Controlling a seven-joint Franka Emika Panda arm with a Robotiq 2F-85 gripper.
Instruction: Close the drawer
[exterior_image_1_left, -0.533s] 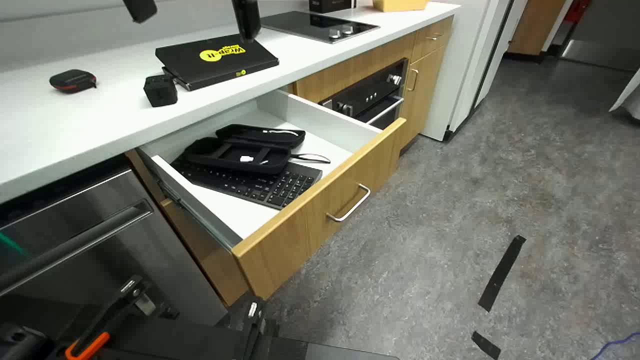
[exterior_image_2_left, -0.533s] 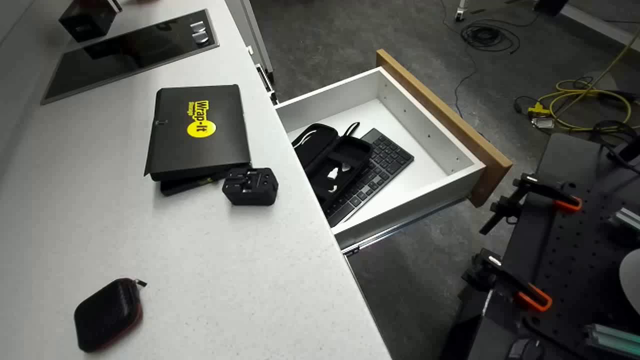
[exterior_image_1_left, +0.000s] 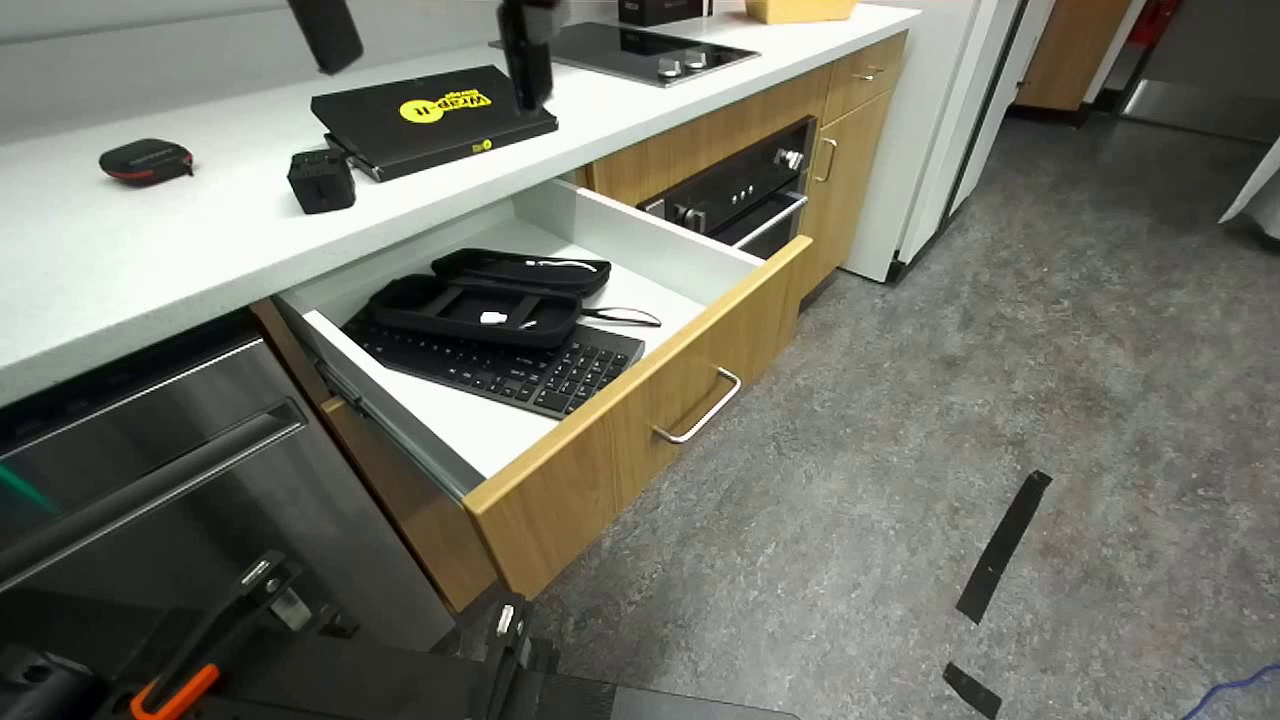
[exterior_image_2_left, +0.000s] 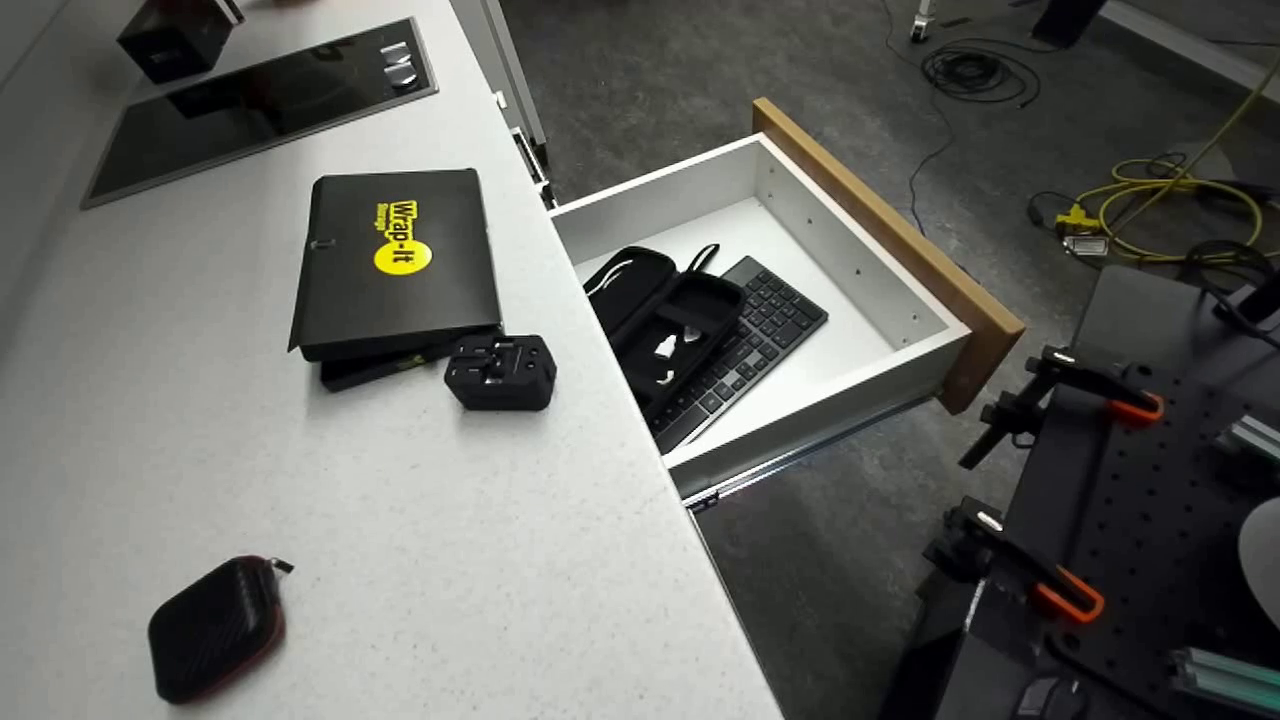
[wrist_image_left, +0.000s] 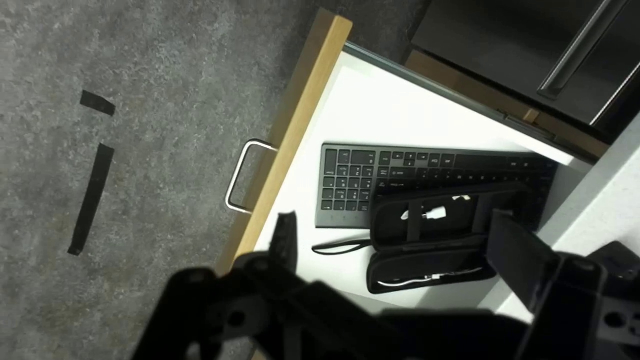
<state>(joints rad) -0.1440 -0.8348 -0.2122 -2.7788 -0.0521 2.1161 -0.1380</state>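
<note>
The drawer (exterior_image_1_left: 565, 515) stands pulled out below the white counter. Its oak-coloured front also shows in an exterior view (exterior_image_2_left: 890, 225) and in the wrist view (wrist_image_left: 295, 131). The silver bar handle (exterior_image_1_left: 714, 411) is on the front's outer face; the wrist view shows it (wrist_image_left: 237, 172) left of the front. My gripper (exterior_image_1_left: 432, 88) hangs at the top of an exterior view, apart from the drawer. In the wrist view my gripper (wrist_image_left: 394, 214) is open and empty, seen over the drawer's inside: one finger near the front panel, the other toward the counter edge.
A dark keyboard (wrist_image_left: 350, 180) and an open black case (wrist_image_left: 425, 220) lie in the drawer. On the counter (exterior_image_2_left: 450, 560) are a black box (exterior_image_2_left: 400, 270), a black cube-like adapter (exterior_image_2_left: 500, 372) and a small pouch (exterior_image_2_left: 215, 630). Clamps (exterior_image_2_left: 1090, 385) sit on a black table edge.
In an exterior view my gripper has moved right and a little down. A dark shape at the top right edge of an exterior view has shifted left. The drawer has not moved.
</note>
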